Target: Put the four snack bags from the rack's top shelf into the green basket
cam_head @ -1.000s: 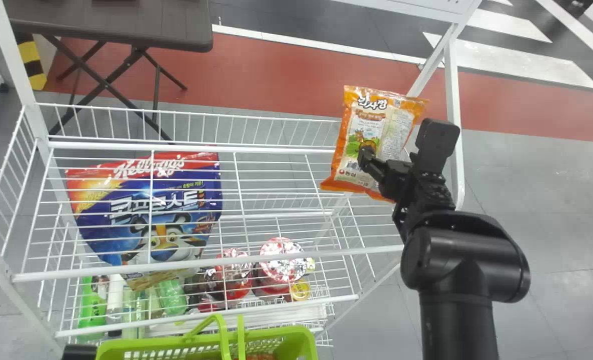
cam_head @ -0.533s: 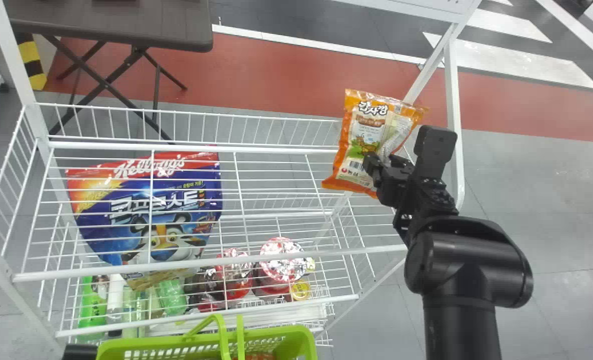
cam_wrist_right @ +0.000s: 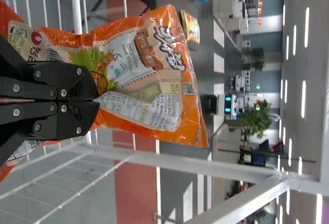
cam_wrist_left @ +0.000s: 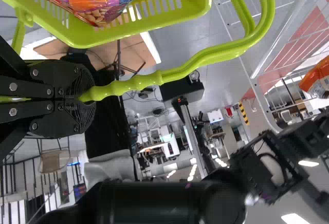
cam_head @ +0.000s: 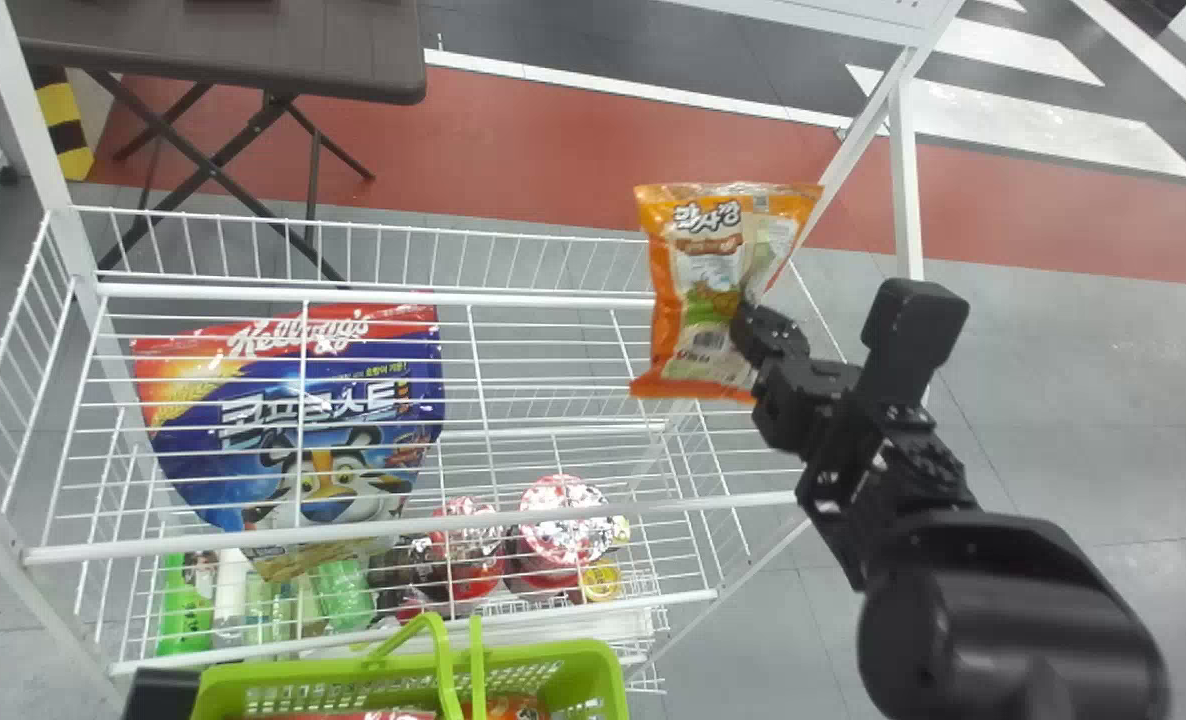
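Head view: right arm (cam_head: 1003, 610) angled forward and leftward, the snack bag (cam_head: 675, 290) is pinched by the closed right gripper (cam_head: 743, 318) near the rack's (cam_head: 373, 293) right end; the green basket's (cam_head: 608, 680) handle (cam_head: 443, 655) is clamped by the left gripper (cam_head: 161, 692).

Below its top shelf (cam_head: 253, 539), the white wire rack (cam_head: 35, 140) is holding a large red-and-blue bag (cam_head: 368, 397), red tubs (cam_head: 561, 522) and a green bottle (cam_head: 184, 612).
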